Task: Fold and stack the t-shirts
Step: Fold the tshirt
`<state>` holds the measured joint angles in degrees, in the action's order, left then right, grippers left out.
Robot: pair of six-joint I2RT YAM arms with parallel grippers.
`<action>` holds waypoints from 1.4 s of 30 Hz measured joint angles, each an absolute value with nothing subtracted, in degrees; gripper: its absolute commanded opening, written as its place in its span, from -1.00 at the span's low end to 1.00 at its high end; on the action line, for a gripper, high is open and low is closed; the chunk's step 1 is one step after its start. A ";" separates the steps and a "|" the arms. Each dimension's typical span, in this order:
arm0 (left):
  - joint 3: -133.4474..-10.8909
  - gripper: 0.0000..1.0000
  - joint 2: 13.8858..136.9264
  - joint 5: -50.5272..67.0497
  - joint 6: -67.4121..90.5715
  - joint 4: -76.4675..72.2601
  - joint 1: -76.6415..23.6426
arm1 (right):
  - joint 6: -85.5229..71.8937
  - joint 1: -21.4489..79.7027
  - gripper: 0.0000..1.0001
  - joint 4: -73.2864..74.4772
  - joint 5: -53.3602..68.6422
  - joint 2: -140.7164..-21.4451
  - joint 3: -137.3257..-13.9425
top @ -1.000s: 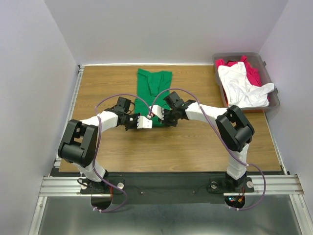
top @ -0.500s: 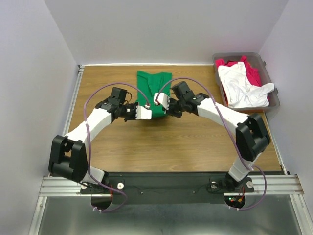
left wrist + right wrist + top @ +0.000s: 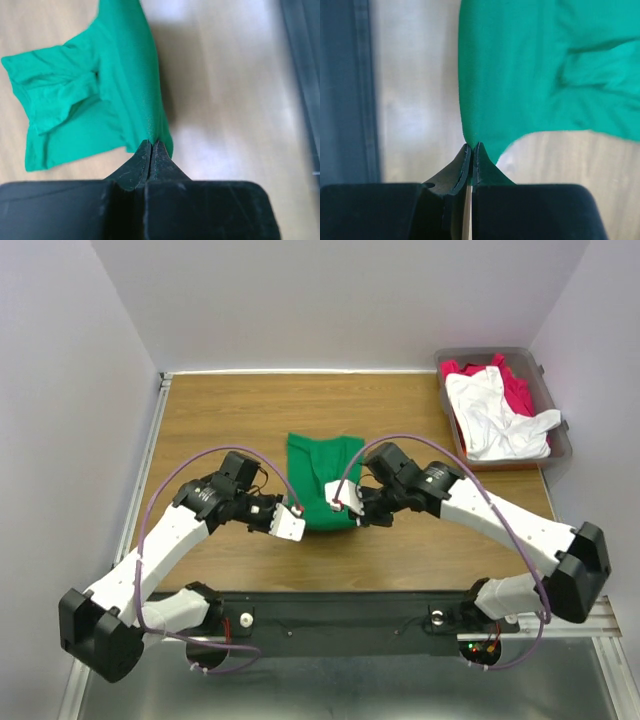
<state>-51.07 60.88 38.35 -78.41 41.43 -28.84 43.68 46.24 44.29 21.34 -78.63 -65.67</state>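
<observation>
The green t-shirt (image 3: 322,480) lies folded on the wooden table (image 3: 220,410), its near edge lifted between my two grippers. My left gripper (image 3: 297,522) is shut on the shirt's near left corner; the left wrist view shows its jaws (image 3: 151,145) pinching green cloth (image 3: 90,100). My right gripper (image 3: 340,502) is shut on the near right corner; the right wrist view shows its jaws (image 3: 472,147) pinching the cloth (image 3: 545,75). The white t-shirt (image 3: 495,415) lies on the red t-shirt (image 3: 518,390) in the bin.
A grey-brown plastic bin (image 3: 560,445) stands at the table's back right. A black rail (image 3: 340,608) runs along the table's near edge, by the arm bases. Walls close in the left, back and right sides.
Both grippers have pulled the green shirt's edge toward the near side of the table. The shirt has slid nearer and looks shorter. The arms have risen and spread wider.
</observation>
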 measured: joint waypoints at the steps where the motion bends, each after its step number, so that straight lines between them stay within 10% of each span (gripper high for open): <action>1: -50.76 -1.00 59.42 38.83 -78.00 42.98 -30.02 | 43.66 47.07 -0.99 45.65 22.09 -77.21 -65.41; 12: -50.30 -1.00 55.99 41.85 -73.03 49.95 -33.21 | 43.51 46.76 -0.99 51.11 24.05 -74.35 -65.17; 42: -90.24 -0.88 118.04 39.48 -75.35 39.53 -17.37 | 57.52 21.37 -0.99 48.64 35.38 -125.80 -98.15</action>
